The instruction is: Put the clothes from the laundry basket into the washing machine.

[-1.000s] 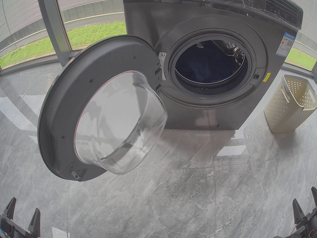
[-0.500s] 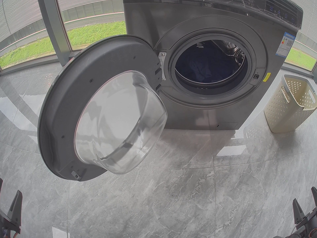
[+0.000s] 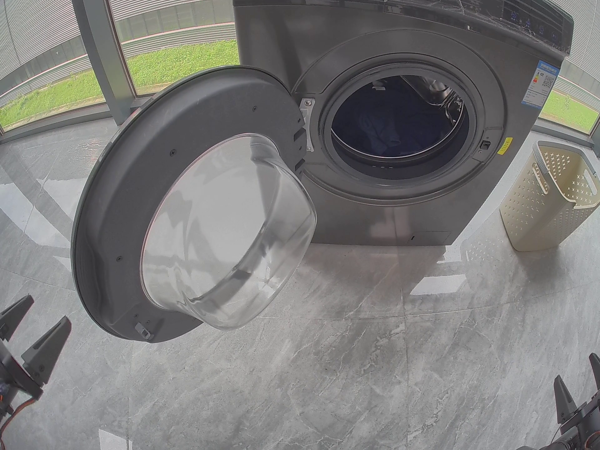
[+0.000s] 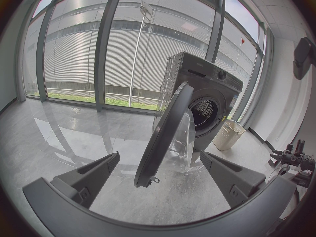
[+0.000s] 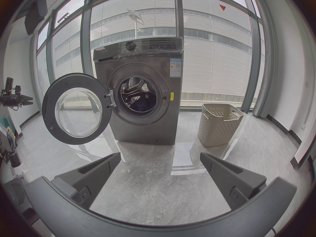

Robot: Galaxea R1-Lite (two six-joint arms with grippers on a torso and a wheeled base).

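Note:
A grey washing machine (image 3: 400,26) (image 5: 144,92) (image 4: 210,83) stands ahead with its round door (image 3: 187,201) (image 5: 77,109) (image 4: 168,132) swung wide to the left. Dark blue clothes (image 3: 381,129) (image 5: 142,104) lie inside the drum. A cream laundry basket (image 3: 550,195) (image 5: 220,124) (image 4: 228,134) stands on the floor to the machine's right; no clothes show in it. My left gripper (image 3: 34,332) (image 4: 159,163) hangs open at the lower left, near the door's lower edge. My right gripper (image 3: 581,385) (image 5: 159,163) is open at the lower right, holding nothing.
Glossy grey tiled floor (image 3: 375,357) spreads in front of the machine. Tall windows (image 3: 169,32) run behind and to the left. A white wall (image 5: 296,83) lies to the right of the basket.
My left gripper has risen and turned at the lower left, its fingers now pointing more toward the door. The right gripper, machine and basket have not moved.

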